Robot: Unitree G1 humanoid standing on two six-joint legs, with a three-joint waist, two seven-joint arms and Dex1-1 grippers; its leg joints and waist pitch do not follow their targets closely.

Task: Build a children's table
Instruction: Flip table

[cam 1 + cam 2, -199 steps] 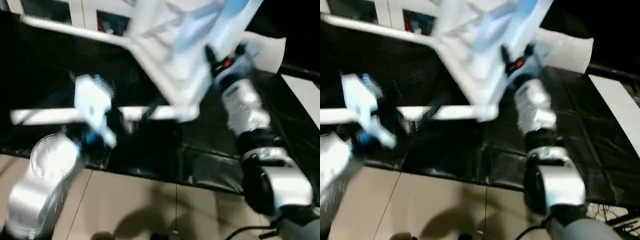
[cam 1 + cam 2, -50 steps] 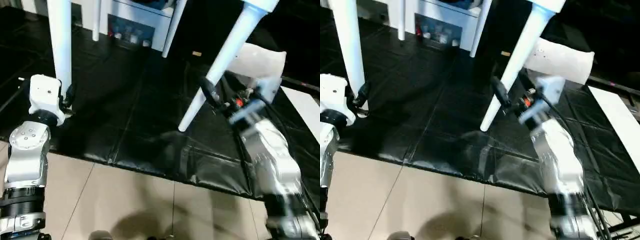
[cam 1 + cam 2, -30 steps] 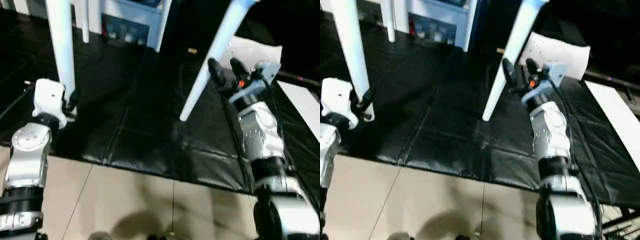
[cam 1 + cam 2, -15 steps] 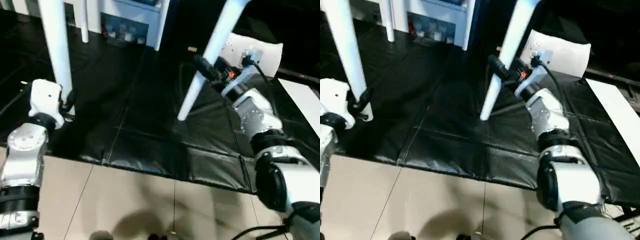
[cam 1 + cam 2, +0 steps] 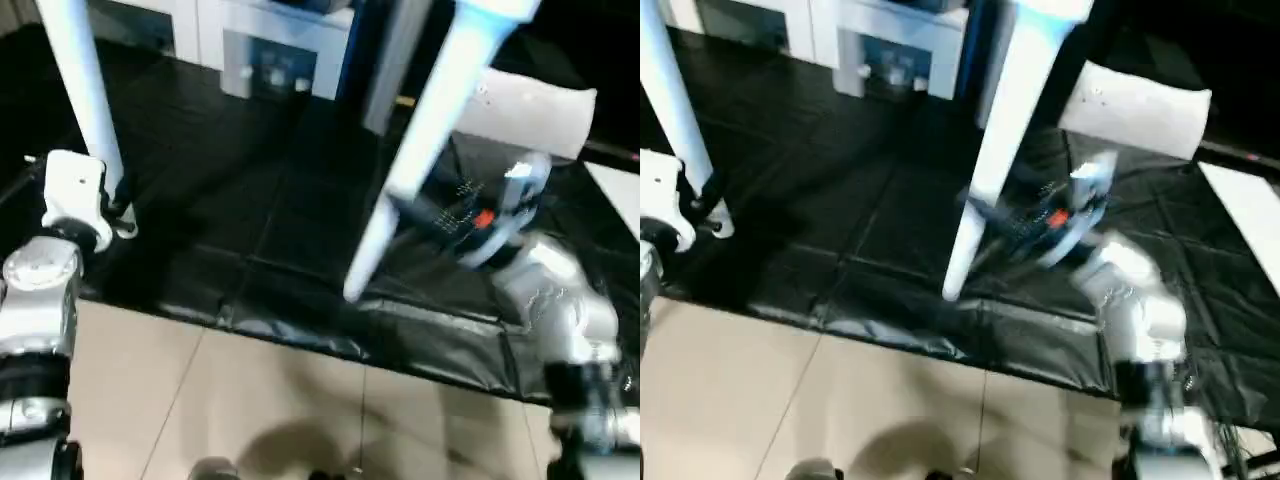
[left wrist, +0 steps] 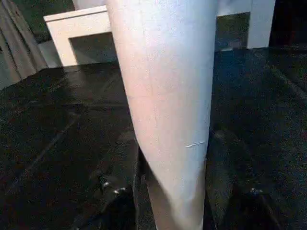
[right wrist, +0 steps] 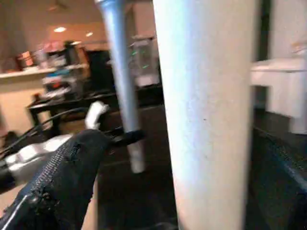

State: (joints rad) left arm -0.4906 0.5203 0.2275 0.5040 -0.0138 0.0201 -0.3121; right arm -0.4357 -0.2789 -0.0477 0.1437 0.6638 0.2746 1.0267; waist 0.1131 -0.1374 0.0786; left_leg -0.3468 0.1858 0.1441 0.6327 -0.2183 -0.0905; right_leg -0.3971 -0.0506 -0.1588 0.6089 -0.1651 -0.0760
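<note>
Two white table legs rise to the picture's top edge; all but a corner of the tabletop is out of view. The left leg (image 5: 85,100) stands almost upright with its foot on the black mat. My left gripper (image 5: 117,205) is shut on it just above the foot, and its fingers (image 6: 117,191) hug the leg (image 6: 168,110). The right leg (image 5: 425,140) slants, with its tip (image 5: 355,288) low over the mat. My right gripper (image 5: 408,210) is open at this leg's lower part. One black finger (image 7: 62,182) shows beside the leg (image 7: 206,105).
A white cabinet (image 5: 270,45) with dark compartments stands at the back, with another white leg (image 5: 395,60) in front of it. A white pillow-like slab (image 5: 535,110) lies at the back right. The mat (image 5: 250,210) ends at a tiled floor (image 5: 260,400) near me.
The camera has shifted. My right arm has swung and is blurred; its open gripper now sits lower on the slanted leg. My left gripper keeps its hold on the left leg.
</note>
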